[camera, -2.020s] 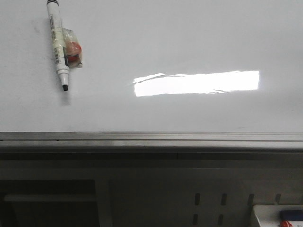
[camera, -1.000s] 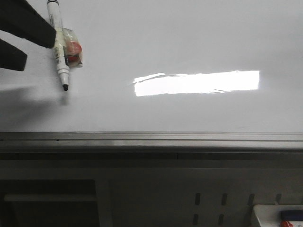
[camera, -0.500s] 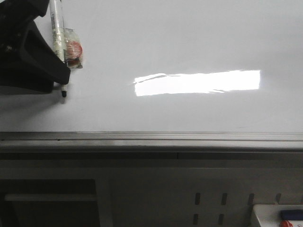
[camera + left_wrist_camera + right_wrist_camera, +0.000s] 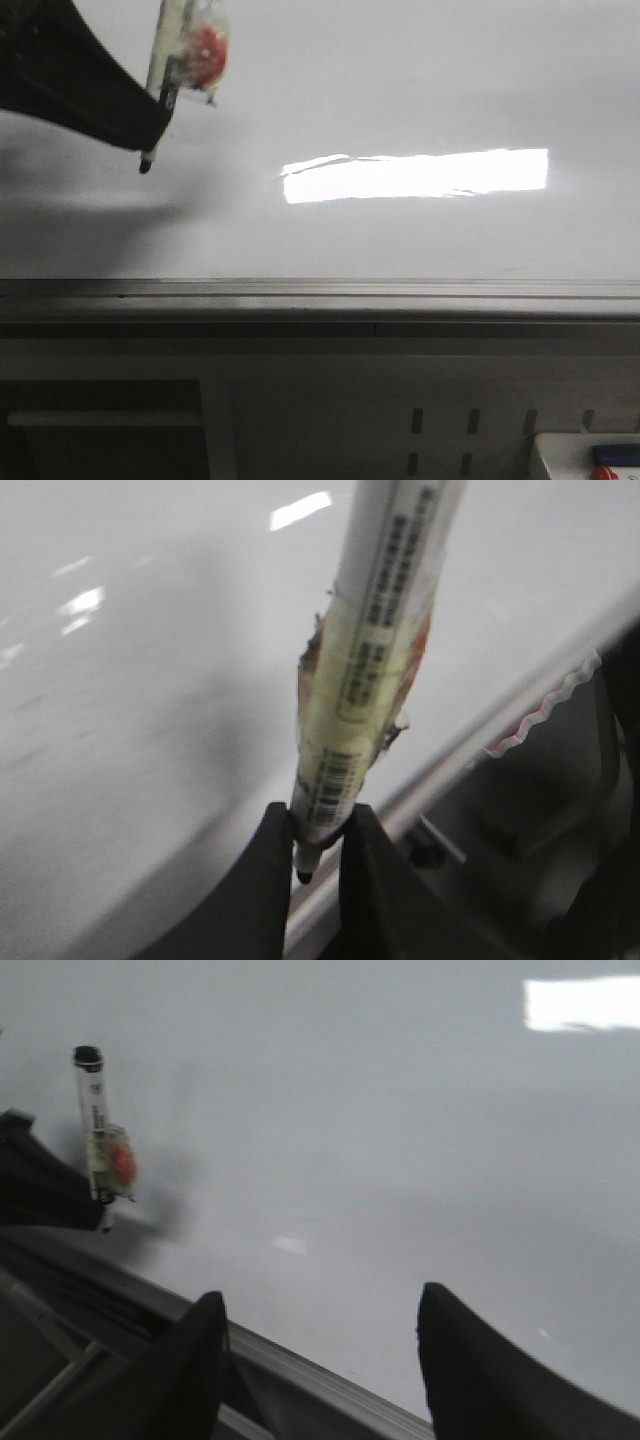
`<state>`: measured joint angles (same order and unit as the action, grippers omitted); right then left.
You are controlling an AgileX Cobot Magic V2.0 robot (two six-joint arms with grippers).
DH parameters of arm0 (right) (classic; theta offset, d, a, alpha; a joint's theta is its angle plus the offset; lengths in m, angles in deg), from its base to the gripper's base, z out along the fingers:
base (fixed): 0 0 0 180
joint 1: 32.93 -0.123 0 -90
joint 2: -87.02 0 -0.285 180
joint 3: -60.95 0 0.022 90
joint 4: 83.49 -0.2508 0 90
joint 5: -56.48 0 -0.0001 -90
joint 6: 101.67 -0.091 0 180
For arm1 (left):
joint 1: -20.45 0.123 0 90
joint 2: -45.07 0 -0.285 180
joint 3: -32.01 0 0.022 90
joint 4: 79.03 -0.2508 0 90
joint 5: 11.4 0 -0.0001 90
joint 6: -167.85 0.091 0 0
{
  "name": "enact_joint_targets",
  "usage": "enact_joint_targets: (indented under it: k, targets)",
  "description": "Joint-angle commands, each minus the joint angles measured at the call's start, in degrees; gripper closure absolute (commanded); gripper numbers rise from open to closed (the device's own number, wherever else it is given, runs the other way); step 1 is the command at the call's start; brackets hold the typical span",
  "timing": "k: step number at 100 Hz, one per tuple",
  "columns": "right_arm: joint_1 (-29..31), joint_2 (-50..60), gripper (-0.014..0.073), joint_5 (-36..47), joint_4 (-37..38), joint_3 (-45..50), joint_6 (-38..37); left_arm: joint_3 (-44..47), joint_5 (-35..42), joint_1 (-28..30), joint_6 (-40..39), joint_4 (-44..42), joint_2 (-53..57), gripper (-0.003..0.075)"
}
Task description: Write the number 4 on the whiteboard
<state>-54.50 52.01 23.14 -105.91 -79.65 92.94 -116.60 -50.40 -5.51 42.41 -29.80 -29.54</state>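
The whiteboard (image 4: 420,90) is a glossy white sheet filling the upper front view. No number 4 is in view on it. A white marker (image 4: 166,55) with yellowish tape and a red-orange lump (image 4: 206,48) stuck to it is raised and tilted at the far left, its dark tip (image 4: 146,166) pointing down over the board. My left gripper (image 4: 150,125) is shut on the marker (image 4: 380,630) near its tip end, gripped between both fingers (image 4: 270,880). My right gripper (image 4: 320,1305) is open and holds nothing, hovering over the board's near edge. It sees the marker (image 4: 95,1120) in the distance.
A grey metal rail (image 4: 320,295) runs along the board's near edge. Below it is a grey frame with slots (image 4: 440,420). A white tray corner (image 4: 560,450) with blue and red items sits at the lower right. A bright rectangular glare (image 4: 415,175) lies mid-board.
My left gripper came in from the left, shut on the marker that was lying on the board, and has raised and tilted it up and to the right.
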Motion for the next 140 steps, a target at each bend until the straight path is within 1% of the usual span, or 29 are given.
enact_joint_targets:
  k: [1, 7, 16, 19, 28, 41, 49, 57, 71, 104, 119, 140]
  targets:
    - [-4.32, -3.87, 0.0218, 2.22, -7.10, -4.77, 12.73, -4.64, -5.57, -3.79, 10.36, -3.19, 4.03, 0.0741]
    - [-7.84, -6.94, 0.0217, 0.75, -7.78, -6.76, 17.51, -6.52, -6.80, -6.37, 13.04, -9.30, 5.23, 0.0741]
    - [-13.66, -11.91, 0.0217, -1.25, -7.78, -9.68, 22.35, -8.08, -6.88, -10.27, 13.29, -18.08, 6.07, 0.0741]
    - [-15.40, -13.42, 0.0217, -1.65, -7.78, -10.44, 23.37, -8.24, -6.88, -11.59, 13.29, -20.86, 6.22, 0.0741]
    - [-20.56, -18.12, 0.0217, -1.08, -7.34, -12.42, 25.04, -8.34, -6.88, -14.36, 13.29, -25.43, 6.47, 0.0741]
    - [-26.11, -23.59, 0.0217, 2.51, -5.31, -14.22, 25.04, -8.34, -6.88, -16.23, 13.29, -26.80, 6.47, 0.0741]
    - [-28.11, -26.78, 0.0217, 5.16, -5.19, -14.69, 25.04, -8.34, -6.88, -16.38, 13.29, -26.80, 6.47, 0.0741]
    - [-29.85, -29.47, 0.0217, 5.77, -5.19, -15.50, 25.04, -8.34, -6.88, -16.38, 13.29, -26.80, 6.47, 0.0741]
    - [-31.29, -33.01, 0.0217, 6.58, -5.19, -16.53, 25.04, -8.34, -6.88, -16.38, 13.29, -26.69, 6.47, 0.0741]
    - [-31.29, -34.22, 0.0217, 8.39, -8.07, -17.00, 25.04, -8.34, -6.65, -16.38, 13.29, -26.69, 6.47, 0.0741]
    - [-31.29, -37.00, 0.0217, 10.04, -10.19, -17.00, 25.04, -8.34, -6.53, -16.38, 13.29, -26.69, 6.47, 0.0741]
    - [-31.29, -39.89, 0.0218, 10.33, -11.45, -17.00, 25.04, -8.34, -6.23, -16.38, 13.29, -26.69, 6.47, 0.0741]
